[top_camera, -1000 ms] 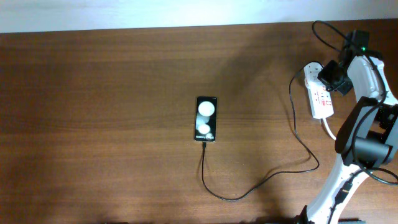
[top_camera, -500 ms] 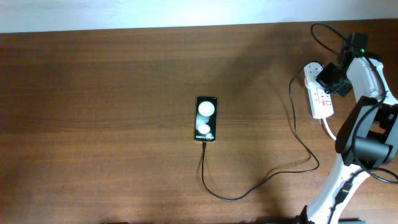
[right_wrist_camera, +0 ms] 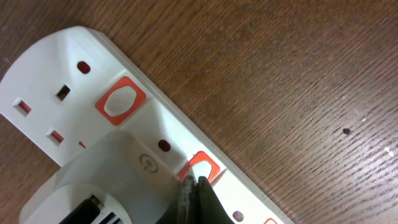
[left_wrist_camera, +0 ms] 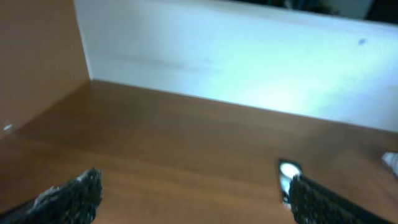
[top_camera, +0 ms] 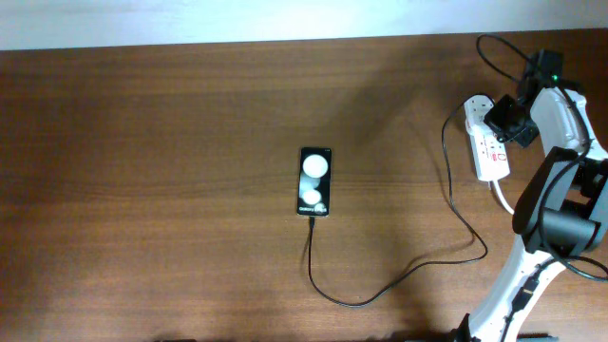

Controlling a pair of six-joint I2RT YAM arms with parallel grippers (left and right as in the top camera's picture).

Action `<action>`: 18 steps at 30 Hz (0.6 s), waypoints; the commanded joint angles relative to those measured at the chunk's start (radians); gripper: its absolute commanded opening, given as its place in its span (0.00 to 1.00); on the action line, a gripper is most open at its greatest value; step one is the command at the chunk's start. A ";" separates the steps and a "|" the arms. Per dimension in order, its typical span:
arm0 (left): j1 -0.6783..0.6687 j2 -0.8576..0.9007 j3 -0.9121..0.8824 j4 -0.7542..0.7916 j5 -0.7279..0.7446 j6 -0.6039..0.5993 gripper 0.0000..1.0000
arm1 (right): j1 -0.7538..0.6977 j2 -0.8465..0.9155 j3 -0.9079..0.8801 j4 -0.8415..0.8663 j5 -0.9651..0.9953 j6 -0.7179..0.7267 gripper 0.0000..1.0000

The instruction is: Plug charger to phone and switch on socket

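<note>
The black phone [top_camera: 315,180] lies face up mid-table, two white patches on its screen. It also shows in the left wrist view [left_wrist_camera: 287,171]. The thin black charger cable [top_camera: 361,301] runs from the phone's near end in a loop to the right, up towards the white socket strip [top_camera: 491,157]. My right gripper [top_camera: 504,118] is over the strip. In the right wrist view it [right_wrist_camera: 196,182] is shut, its tips touching a red-framed switch [right_wrist_camera: 205,167] beside a white plug block [right_wrist_camera: 106,180] seated in the strip [right_wrist_camera: 50,81]. My left gripper [left_wrist_camera: 194,180] is open and empty above the table.
A second red-framed switch [right_wrist_camera: 120,101] sits further along the strip. The strip's thick white cord [top_camera: 501,198] leaves its near end towards the right arm's base [top_camera: 556,223]. A pale wall [left_wrist_camera: 236,62] borders the table's far edge.
My right gripper has shifted very slightly over the strip. The phone and cable have not moved.
</note>
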 commanded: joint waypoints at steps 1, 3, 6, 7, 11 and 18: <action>0.000 -0.005 -0.179 0.113 -0.069 0.016 0.99 | -0.001 0.011 -0.010 0.002 -0.021 0.000 0.04; 0.000 -0.005 -0.286 0.200 -0.069 0.016 0.99 | -0.001 0.011 -0.010 -0.003 -0.024 0.000 0.04; 0.000 -0.005 -0.394 0.308 -0.069 0.016 0.99 | -0.001 0.011 -0.012 -0.005 -0.053 0.000 0.04; 0.000 -0.005 -0.411 0.309 -0.069 0.016 0.99 | 0.002 0.011 -0.012 -0.006 -0.064 0.000 0.04; 0.000 -0.005 -0.425 0.308 -0.069 0.016 0.99 | 0.023 0.011 -0.014 0.001 -0.061 0.000 0.04; 0.000 -0.005 -0.425 0.308 -0.069 0.016 0.99 | 0.023 0.012 -0.014 0.024 0.043 0.000 0.04</action>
